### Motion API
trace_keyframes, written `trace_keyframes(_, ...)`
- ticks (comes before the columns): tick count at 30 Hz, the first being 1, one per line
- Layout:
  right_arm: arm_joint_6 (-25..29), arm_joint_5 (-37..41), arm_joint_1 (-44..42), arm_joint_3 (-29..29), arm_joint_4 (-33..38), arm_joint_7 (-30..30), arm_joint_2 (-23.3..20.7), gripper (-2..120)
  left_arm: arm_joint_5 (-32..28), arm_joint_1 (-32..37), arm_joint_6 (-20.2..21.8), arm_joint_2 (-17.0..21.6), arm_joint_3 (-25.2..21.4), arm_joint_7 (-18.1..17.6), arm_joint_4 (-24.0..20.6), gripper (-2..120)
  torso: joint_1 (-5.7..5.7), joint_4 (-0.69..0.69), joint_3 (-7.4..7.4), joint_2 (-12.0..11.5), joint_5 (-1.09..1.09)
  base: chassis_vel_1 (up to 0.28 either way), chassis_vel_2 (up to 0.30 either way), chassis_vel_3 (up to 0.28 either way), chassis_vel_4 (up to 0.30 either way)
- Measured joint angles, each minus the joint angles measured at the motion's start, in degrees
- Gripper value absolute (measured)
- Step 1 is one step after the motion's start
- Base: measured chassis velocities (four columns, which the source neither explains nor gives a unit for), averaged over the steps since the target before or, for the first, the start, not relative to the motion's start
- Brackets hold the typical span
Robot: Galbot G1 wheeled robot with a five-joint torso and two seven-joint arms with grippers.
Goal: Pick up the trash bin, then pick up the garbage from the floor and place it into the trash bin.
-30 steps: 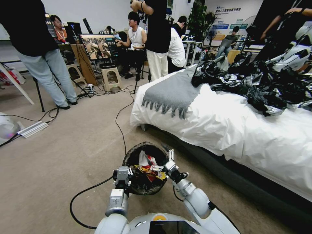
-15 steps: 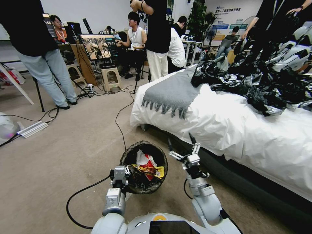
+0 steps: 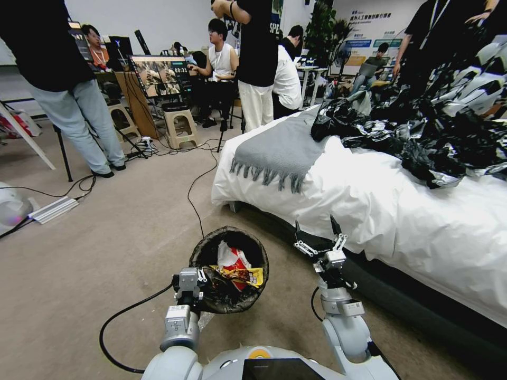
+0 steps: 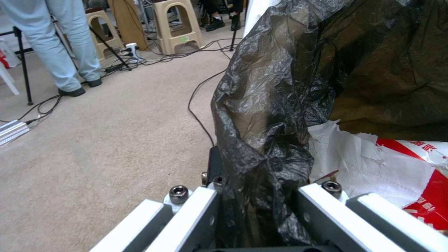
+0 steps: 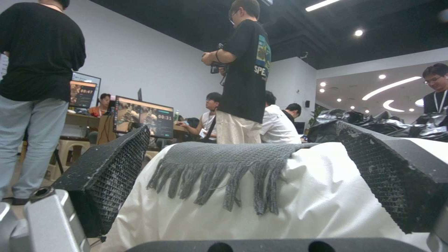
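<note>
While our left gripper (image 3: pixel 186 278) stays clamped on the near rim of the trash bin (image 3: pixel 229 269), holding it off the carpet in front of our base, our right gripper (image 3: pixel 318 236) has swung away from the bin's mouth. A second ago it sat right over the opening among the litter; now it hangs apart from the bin, toward the bed (image 3: pixel 369 206), with its jaws spread wide and nothing between them.

From the left wrist camera we see our fingers (image 4: pixel 196 210) pinching the folded black liner (image 4: pixel 266 115) at the rim, so the hold on the bin looks secure. Inside lies the garbage (image 3: pixel 236 266): a red-and-white pack (image 4: pixel 411 175) and a yellow wrapper (image 3: pixel 248 274) resting on the bag.

From the right wrist camera we look between our open mesh pads (image 5: pixel 112 171) straight at the white bedcover and the grey fringed throw (image 5: pixel 224 164), not at the bin.

We judge that a piece has just been dropped in and the right arm is pulling clear. No further litter shows on the carpet (image 3: pixel 105 248) near us, so whether more remains we cannot tell. The black cable (image 3: pixel 198 211) trailing beside the bin is something to keep clear of.
</note>
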Motion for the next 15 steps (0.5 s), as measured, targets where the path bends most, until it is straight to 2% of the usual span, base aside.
trace_keyframes(7, 0.0, 0.3, 0.3, 0.2, -0.7, -0.1, -0.3, 100, -0.3, 0.0, 0.1, 0.0, -0.6, 0.1, -0.5, 0, 0.00, 0.00, 0.00, 0.0, 0.00, 0.048, 0.045, 0.045, 0.047)
trace_keyframes(15, -0.2, 0.2, 0.5, -0.1, -0.9, -0.1, -0.1, 100, -0.8, -0.1, 0.5, 0.0, -0.8, 0.2, -0.9, 0, 0.00, 0.00, 0.00, 0.0, 0.00, 0.092, 0.095, 0.088, 0.087)
